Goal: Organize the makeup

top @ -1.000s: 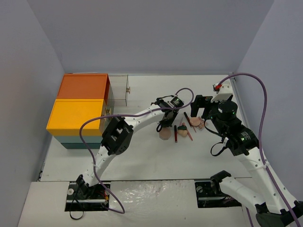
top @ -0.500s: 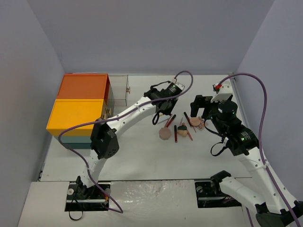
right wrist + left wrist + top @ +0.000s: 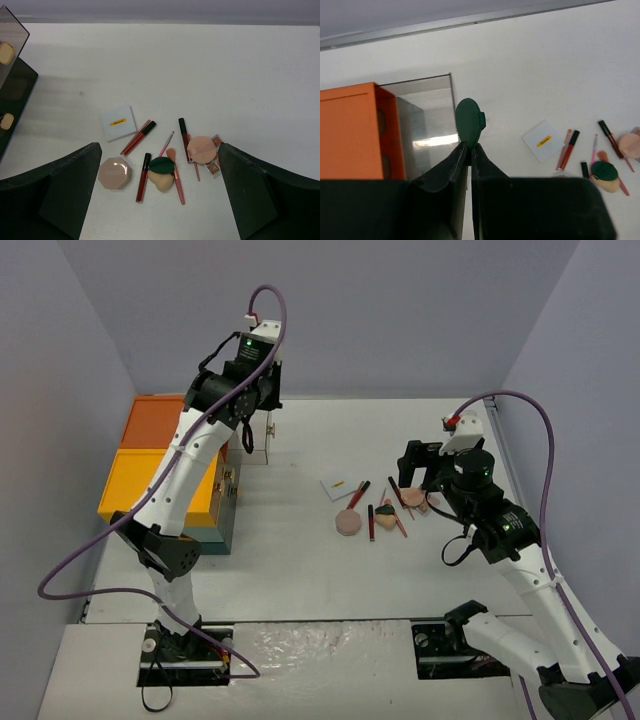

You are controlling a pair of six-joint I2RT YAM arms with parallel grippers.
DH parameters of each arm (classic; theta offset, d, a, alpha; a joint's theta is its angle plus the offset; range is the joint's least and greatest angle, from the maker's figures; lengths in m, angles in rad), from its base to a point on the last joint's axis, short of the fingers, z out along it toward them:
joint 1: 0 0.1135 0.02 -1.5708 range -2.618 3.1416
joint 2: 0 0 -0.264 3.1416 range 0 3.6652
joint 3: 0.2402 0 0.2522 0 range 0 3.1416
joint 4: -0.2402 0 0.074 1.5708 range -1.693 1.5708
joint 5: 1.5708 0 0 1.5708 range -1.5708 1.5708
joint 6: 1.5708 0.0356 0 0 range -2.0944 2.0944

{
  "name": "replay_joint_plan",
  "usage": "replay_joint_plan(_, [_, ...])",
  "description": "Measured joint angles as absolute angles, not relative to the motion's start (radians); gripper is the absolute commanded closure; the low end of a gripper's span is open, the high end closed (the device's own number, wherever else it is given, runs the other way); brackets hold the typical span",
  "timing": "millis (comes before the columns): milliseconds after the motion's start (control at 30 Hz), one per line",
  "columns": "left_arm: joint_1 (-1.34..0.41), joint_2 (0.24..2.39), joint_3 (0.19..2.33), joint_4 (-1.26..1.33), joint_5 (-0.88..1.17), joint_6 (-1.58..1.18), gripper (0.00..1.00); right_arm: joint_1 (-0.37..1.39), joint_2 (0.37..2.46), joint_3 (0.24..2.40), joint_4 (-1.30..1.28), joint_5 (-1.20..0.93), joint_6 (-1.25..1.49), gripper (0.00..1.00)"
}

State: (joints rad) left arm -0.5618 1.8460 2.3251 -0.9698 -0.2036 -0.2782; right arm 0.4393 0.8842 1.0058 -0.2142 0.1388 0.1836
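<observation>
a dark green oval piece (image 3: 469, 121) is pinched by its lower edge in the left end effector (image 3: 470, 146), whose fingers are pressed together on it. it is held upright, off the worktop (image 3: 225, 75). in the wrist view it sits close to the right wall of a clear open-topped holder (image 3: 427, 115), but i cannot tell whether it is over the opening. the holder is a drawer pulled out of the orange-and-yellow-topped teal box (image 3: 170, 475).

the rest of the makeup lies loose in one cluster, well apart from the holder. there is a white card (image 3: 119, 122) and an octagonal pink compact (image 3: 114, 173). a second green piece (image 3: 161, 164) rests on a peach sponge (image 3: 159, 182), with a pink brush (image 3: 176, 175) just beside them. three dark-capped red lip tubes (image 3: 137, 137) lie nearby. a round pink puff (image 3: 201, 149) lies partly over a small palette (image 3: 214, 168).

the right end effector (image 3: 159, 150) hovers above this cluster with its fingers spread wide, holding nothing.

i judge the job barely begun. one item is in transit, and i see nothing inside the holder. about ten items are left to sort.
</observation>
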Motion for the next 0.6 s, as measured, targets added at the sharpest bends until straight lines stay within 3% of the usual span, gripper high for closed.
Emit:
replay_joint_plan(133, [-0.485,1.867,2.312,-0.995,-0.194,-0.270,0.96,0.439,0.889,1.006,-0.214,0.132,0.183,0.00])
replay_joint_plan(433, [-0.420,1.935,2.234,-1.005,-0.211,-0.257,0.64,0.439,0.898,1.006,-0.214,0.121,0.184,0.00])
replay_joint_plan(600, [-0.418,1.956,2.213,-1.007,-0.215,-0.255,0.57,0.439,0.905,1.006,-0.214,0.115,0.184,0.00])
